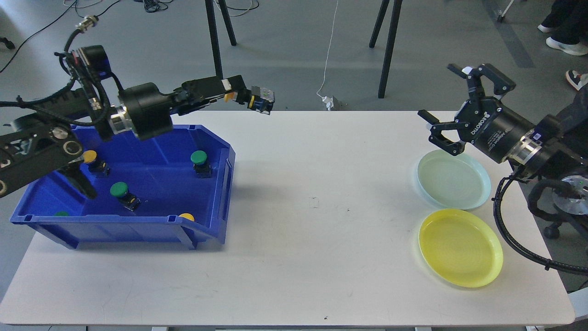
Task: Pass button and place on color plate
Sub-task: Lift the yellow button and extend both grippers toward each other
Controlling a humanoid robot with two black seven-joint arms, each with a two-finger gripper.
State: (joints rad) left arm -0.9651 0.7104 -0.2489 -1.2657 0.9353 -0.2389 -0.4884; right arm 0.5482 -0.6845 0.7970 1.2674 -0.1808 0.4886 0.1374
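Observation:
My left gripper [243, 95] is raised above the table's back edge, to the right of the blue bin [220, 202]. It is shut on a yellow button [260, 99] with a black base. My right gripper [448, 112] is open and empty, hovering above the back rim of the pale green plate [452, 180]. The yellow plate [459, 247] lies just in front of the green one. In the bin lie three green buttons [199, 158] [119, 189], a yellow button [90, 157] at the left and another yellow one [186, 216] partly hidden by the front wall.
The white table [312, 239] stretches between the bin and the plates. Black stand legs [213, 46] and cables are on the floor behind the table. My right arm's cable loops over the table's right edge [510, 230].

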